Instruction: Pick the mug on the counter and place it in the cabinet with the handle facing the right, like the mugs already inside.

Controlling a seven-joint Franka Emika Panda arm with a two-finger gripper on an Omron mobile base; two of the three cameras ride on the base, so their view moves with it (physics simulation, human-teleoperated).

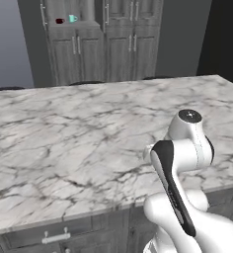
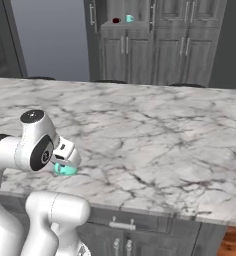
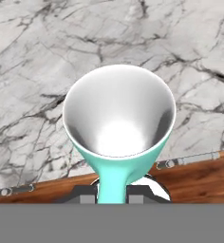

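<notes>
Above the white marble counter point(image 2: 155, 135), near its front edge, the teal mug point(image 3: 118, 118) is pinched by its handle between the fingers point(image 3: 143, 195).

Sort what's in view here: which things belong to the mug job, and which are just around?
Part of the job:
- teal mug, gripper shut on its handle
- counter
- cabinet
- the two mugs already in its niche, dark red and teal

Just around:
- drawer handle under the counter
- wooden floor
</notes>
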